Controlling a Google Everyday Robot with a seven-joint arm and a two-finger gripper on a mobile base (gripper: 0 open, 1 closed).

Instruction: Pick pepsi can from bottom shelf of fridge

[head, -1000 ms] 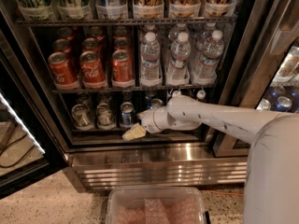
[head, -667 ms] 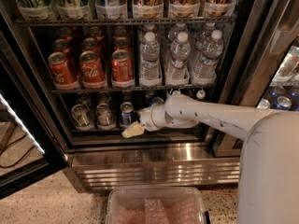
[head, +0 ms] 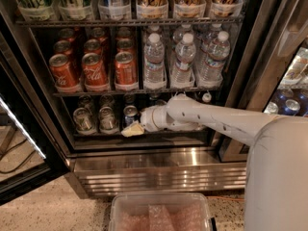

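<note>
The fridge stands open with its glass door swung to the left. On the bottom shelf the pepsi can, blue with a silver top, stands third from the left, beside two silver-grey cans. My gripper reaches in from the right on a white arm. Its tan tip sits at the shelf's front rail, just in front of the pepsi can's lower part and hiding it. I cannot see contact with the can.
Red Coca-Cola cans and water bottles fill the rack above. A ribbed stainless base panel lies below the shelf. A clear plastic bin sits on the floor in front. A second cooler with blue cans is at right.
My gripper has shifted slightly left and up, closer to the pepsi can. The cans have not moved.
</note>
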